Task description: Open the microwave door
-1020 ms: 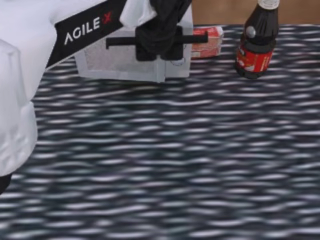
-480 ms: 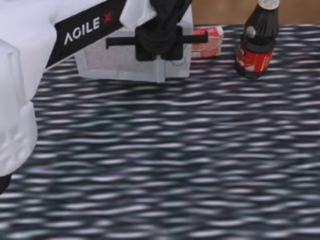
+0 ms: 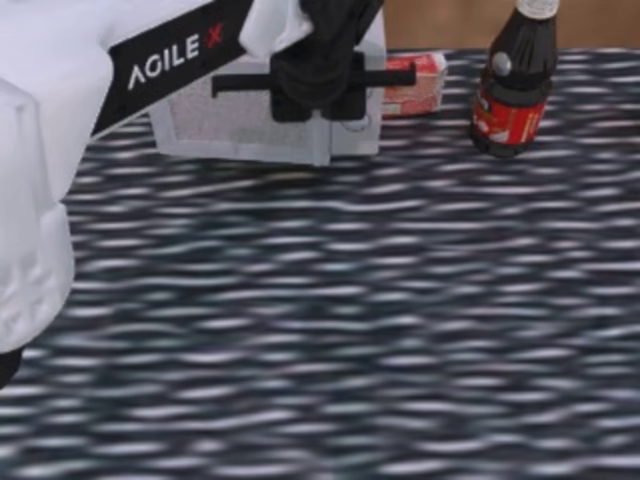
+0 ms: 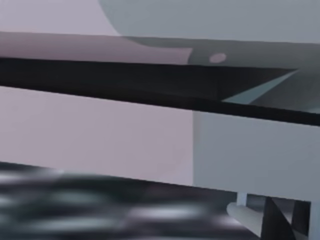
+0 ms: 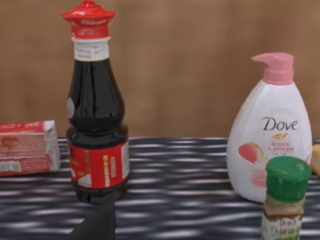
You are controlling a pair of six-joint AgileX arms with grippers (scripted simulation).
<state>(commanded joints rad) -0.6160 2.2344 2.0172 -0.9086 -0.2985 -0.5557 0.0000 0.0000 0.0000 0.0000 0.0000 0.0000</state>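
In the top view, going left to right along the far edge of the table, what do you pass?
The left arm, the microwave with the left gripper over its front, the small red-and-white box, then the dark sauce bottle.

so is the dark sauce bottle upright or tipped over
Upright: the dark sauce bottle stands on its base on the table, red cap on top, beside the red-and-white box.

The top camera looks down on the worktop [image 3: 350, 330], the left wrist camera sits hard against the microwave [image 4: 250, 150], and the right wrist camera faces the bottle [image 5: 96, 125] both share.
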